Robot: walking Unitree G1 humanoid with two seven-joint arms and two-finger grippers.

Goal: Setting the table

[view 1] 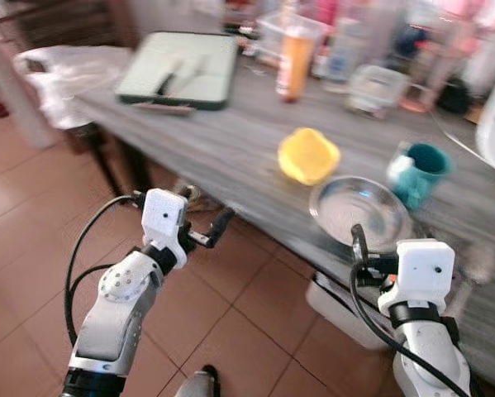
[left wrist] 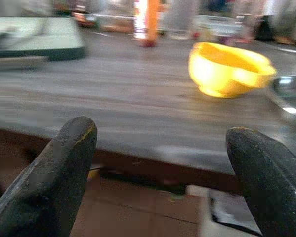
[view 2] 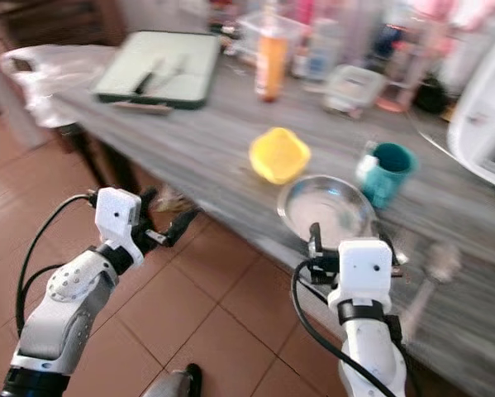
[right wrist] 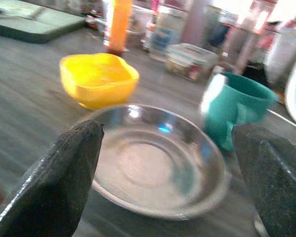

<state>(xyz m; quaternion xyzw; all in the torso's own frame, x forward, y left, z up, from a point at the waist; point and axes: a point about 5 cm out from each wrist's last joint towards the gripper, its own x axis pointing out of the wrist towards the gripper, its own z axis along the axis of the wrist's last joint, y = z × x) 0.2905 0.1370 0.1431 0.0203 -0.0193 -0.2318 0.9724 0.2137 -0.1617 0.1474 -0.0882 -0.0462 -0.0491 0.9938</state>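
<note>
A yellow bowl (view 1: 308, 155) sits on the grey wooden table (view 1: 230, 141), with a shiny steel plate (view 1: 359, 212) just in front of it near the table's front edge. A teal mug (view 1: 421, 172) stands to the right of the plate. My right gripper (right wrist: 170, 173) is open and hovers at the table edge, its fingers on either side of the plate without touching it. My left gripper (left wrist: 167, 168) is open and empty, held over the floor just short of the table edge, facing the bowl.
A green tray (view 1: 173, 101) holding cutlery lies at the table's far left. An orange bottle (view 1: 295, 58), a clear container (view 1: 378, 87) and other blurred items crowd the back. A white appliance (view 2: 487, 124) stands far right. Below are a white box (view 1: 330, 302) and a tiled floor (view 1: 32, 248).
</note>
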